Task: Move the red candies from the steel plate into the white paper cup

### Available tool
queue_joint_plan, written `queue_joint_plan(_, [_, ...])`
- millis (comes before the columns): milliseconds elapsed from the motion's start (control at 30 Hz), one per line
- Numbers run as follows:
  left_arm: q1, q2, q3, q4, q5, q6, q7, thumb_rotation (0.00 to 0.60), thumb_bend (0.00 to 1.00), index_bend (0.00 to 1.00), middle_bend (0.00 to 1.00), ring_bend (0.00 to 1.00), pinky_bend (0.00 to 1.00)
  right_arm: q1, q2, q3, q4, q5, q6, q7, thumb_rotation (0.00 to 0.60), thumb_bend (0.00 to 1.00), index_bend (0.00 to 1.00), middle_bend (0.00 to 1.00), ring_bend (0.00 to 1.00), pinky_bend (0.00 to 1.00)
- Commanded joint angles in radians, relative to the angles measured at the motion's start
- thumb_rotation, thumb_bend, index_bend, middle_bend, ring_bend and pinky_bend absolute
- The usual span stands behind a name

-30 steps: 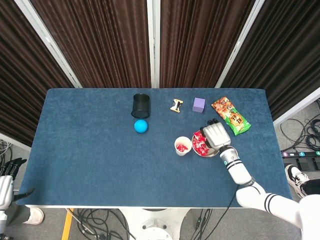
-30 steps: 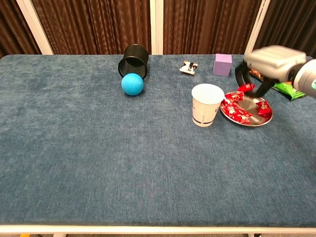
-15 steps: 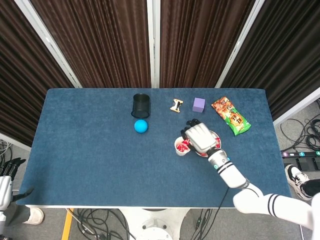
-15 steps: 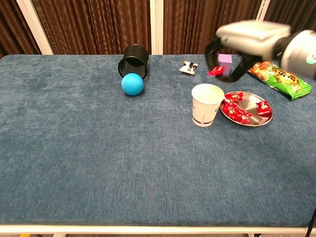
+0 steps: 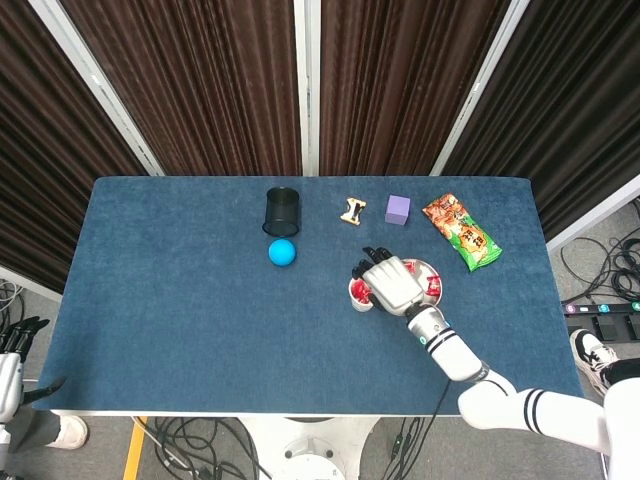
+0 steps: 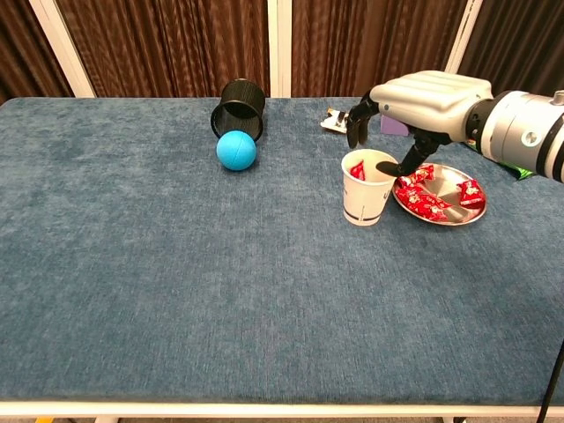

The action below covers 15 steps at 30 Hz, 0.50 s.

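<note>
— What has changed since half a second ago?

— The right hand has come lower over the white paper cup. The red candy it pinched then is out of its grasp; a red candy now shows just inside the cup's rim. The fingers hang apart over the cup mouth, holding nothing.

— And the counts, from the near side outward?

— One cup, with the steel plate just beside it on its right. The plate carries several red candies; their exact number I cannot tell. Farther back lie one blue ball, one black cup tipped on its side, one small wrapped candy, one purple cube and one snack bag.

— Do the views differ?

— The head view shows the cube and bag whole; in the chest view the hand mostly covers them. The left hand appears only in the head view, at the picture's edge off the table; its state I cannot tell.
</note>
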Motion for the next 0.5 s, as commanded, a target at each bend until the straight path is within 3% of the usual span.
queue_joint_plan(33, [-0.001,0.002,-0.002,-0.001,0.000,0.001,0.000,0.600,0.00,0.24,0.24,0.15,0.20,-0.012,0.022,0.007,-0.019,-0.007,0.028,0.010,0.600,0.20,0.31,0.30,0.09,0.19])
queue_joint_plan(233, [-0.003,0.001,-0.003,-0.002,0.004,0.003,0.000,0.600,0.00,0.24,0.24,0.15,0.20,-0.051,0.093,0.011,-0.014,0.007,0.074,0.021,0.600,0.04,0.29,0.31,0.09,0.19])
queue_joint_plan(500, [-0.008,0.001,0.000,-0.013,0.009,-0.003,0.013,0.600,0.00,0.24,0.24,0.15,0.20,-0.070,0.066,-0.061,0.079,0.037,0.008,-0.008,0.600,0.07,0.33,0.37,0.09,0.17])
